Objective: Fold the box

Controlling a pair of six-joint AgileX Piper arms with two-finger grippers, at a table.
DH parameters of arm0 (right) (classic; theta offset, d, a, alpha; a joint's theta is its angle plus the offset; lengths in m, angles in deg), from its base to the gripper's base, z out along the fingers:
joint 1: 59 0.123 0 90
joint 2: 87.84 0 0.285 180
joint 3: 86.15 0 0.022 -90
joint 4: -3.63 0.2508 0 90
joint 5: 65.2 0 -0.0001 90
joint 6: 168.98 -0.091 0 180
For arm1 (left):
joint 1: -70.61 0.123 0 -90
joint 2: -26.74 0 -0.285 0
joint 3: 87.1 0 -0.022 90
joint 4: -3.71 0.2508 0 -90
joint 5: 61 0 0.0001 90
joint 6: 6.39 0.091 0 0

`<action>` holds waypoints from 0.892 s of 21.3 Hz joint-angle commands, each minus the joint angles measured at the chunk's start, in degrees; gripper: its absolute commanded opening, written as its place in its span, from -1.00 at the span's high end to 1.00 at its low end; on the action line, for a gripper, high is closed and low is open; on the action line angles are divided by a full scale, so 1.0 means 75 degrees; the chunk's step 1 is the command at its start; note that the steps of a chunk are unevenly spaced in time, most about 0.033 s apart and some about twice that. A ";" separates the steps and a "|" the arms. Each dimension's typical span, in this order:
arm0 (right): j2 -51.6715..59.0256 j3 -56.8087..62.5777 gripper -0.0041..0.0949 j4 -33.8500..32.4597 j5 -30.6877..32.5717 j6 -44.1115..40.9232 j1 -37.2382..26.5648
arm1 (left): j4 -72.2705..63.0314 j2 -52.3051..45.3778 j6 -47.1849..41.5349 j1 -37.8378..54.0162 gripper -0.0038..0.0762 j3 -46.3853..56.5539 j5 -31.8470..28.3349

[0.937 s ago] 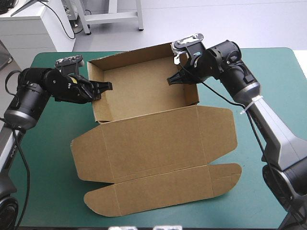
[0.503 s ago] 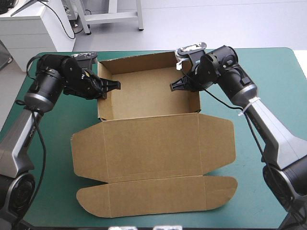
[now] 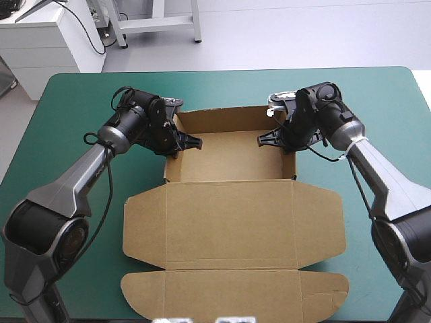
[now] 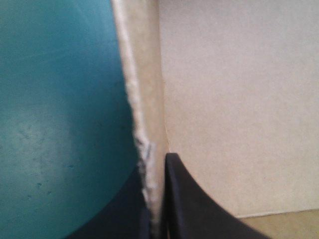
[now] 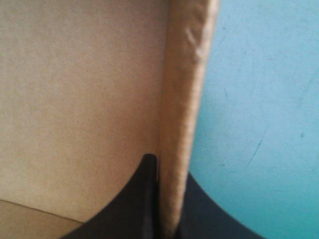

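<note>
1. The brown box (image 3: 229,158) sits mid-table on the teal-green cover (image 3: 74,94). Its open tray lies toward the far edge with walls raised, and its lid (image 3: 232,222) is spread flat toward the near edge.
2. The left gripper (image 3: 191,142) is clenched on the tray's left wall (image 4: 142,74). The left wrist view shows one black finger inside and one outside, with the board pinched between them.
3. The right gripper (image 3: 264,140) grasps the right wall (image 5: 187,69) in the same way, one finger on each face.
4. This mirrored hold probably serves to carry the box and set it down on the table.
5. The lid's front flap (image 3: 236,293) lies flat near the table's near edge, with neither gripper on it.
</note>
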 commanded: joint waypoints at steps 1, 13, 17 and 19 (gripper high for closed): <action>0.0311 -0.0189 0.95 0.0179 0.0081 0.0472 -0.0035 | 0.0300 -0.0133 0.0122 -0.0023 0.92 -0.0252 -0.0274; -0.0208 -0.0189 -0.01 0.0153 -0.0116 0.0519 -0.0019 | 0.0318 0.0032 0.0505 -0.0023 0.37 -0.0252 -0.0256; -0.0208 -0.0207 -0.09 -0.0134 0.0080 0.0519 -0.0019 | 0.0347 0.0032 0.0505 -0.0023 -0.35 -0.0287 -0.0219; -0.0208 -0.0343 -0.09 -0.0356 0.0376 0.0519 -0.0019 | 0.0454 0.0032 0.0505 -0.0023 -0.38 -0.0387 -0.0056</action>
